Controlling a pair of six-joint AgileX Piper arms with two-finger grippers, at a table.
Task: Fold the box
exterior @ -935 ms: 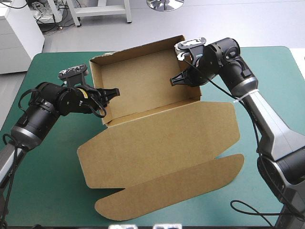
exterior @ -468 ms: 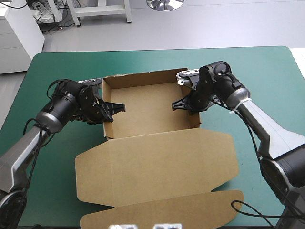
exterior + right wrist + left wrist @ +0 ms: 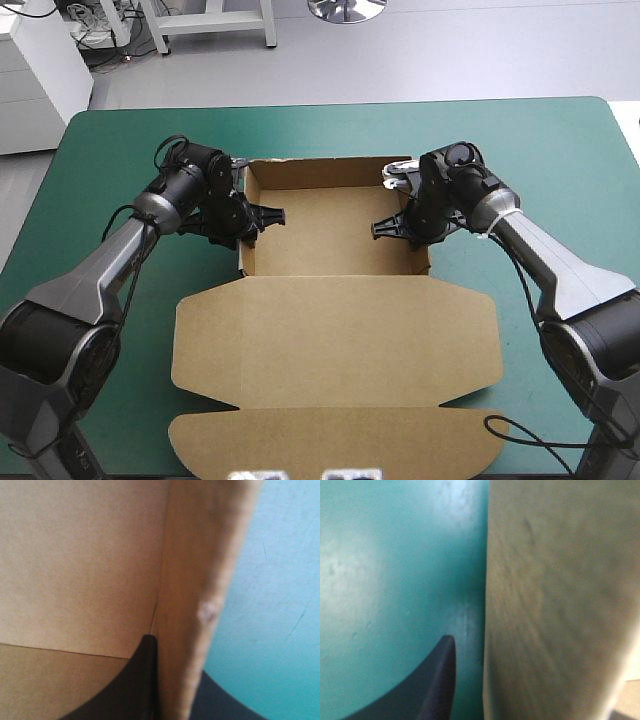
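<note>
Brown board takes up the middle of the teal-green tabletop (image 3: 560,150): the box (image 3: 335,225) stands as an open tray, its back and side walls raised. Its lid (image 3: 335,340) lies flat on the side nearer the robot, with a rounded flap (image 3: 335,445) reaching almost to the near edge. The tray itself sits toward the far half of the tabletop, roughly centred between the two arms.

At the tray's left wall (image 3: 243,240) the left claw (image 3: 250,217) straddles the board, one black fin poking inward over the tray floor and the rest of it outside. Seen from that wrist, one black finger (image 3: 437,690) rests over the tabletop (image 3: 385,580) just beside the outer face of the wall (image 3: 550,605). Its partner is hidden behind the board, and the claw is still partly open with the wall between its fingers.

Opposite, the right claw (image 3: 408,228) grips the right wall (image 3: 424,255) the same way. Its wrist camera shows the wall (image 3: 200,580) rising straight up between the fingers, one finger (image 3: 132,690) inside against the tray floor (image 3: 75,555) and the other (image 3: 215,700) outside over the tabletop. The two are nearly closed on the sheet.
</note>
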